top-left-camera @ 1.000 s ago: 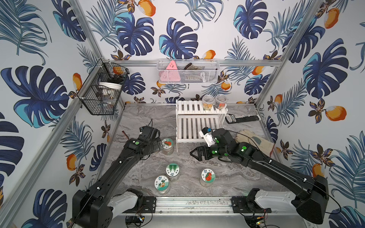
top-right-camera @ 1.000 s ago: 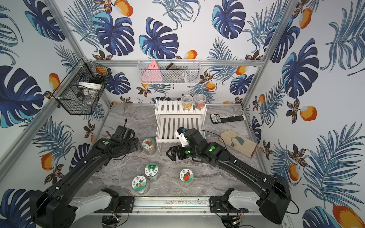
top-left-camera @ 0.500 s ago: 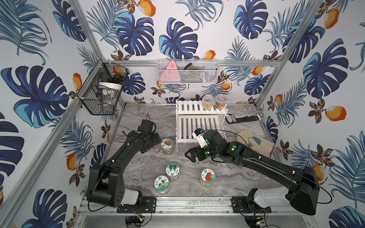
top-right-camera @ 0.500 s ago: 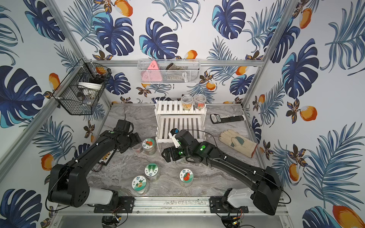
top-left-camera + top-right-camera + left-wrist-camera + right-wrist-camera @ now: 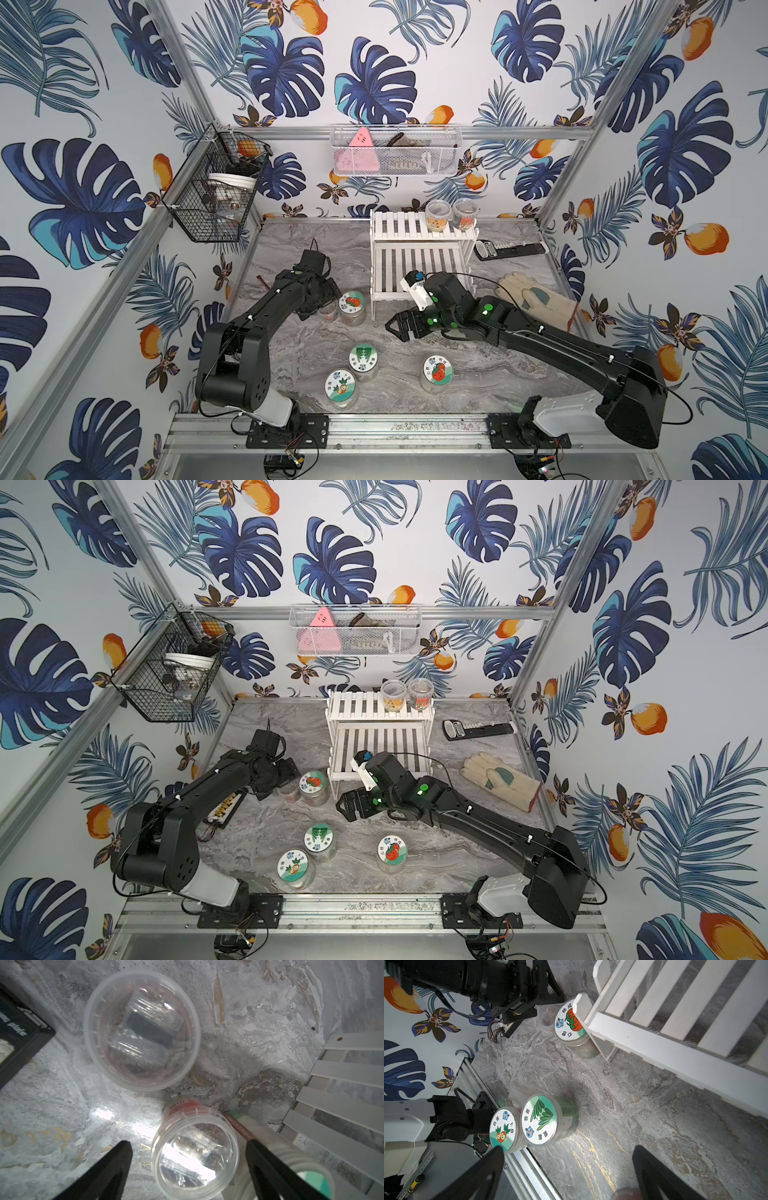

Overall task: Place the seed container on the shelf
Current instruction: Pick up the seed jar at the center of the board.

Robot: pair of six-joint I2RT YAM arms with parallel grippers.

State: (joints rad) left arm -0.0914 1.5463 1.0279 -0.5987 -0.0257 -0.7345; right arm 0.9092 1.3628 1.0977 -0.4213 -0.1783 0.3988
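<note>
The seed container is a small clear lidless cup with a red label, standing on the marble floor beside a tomato-lidded jar. It shows in both top views. My left gripper points down over it, open, one finger on each side with a narrow gap to the cup wall. It is mostly hidden under the wrist in a top view. The white slatted shelf stands just right of it. My right gripper hovers open and empty before the shelf.
Two small cups stand on the shelf's top tier. Three lidded jars stand near the front. A clear round tub and a black box lie by the left gripper. A glove and a black remote lie on the right.
The left arm has drawn its shoulder and elbow in while its gripper came down and across to the seed container, jaws a little narrower. The right gripper has drifted slightly left, still open.
</note>
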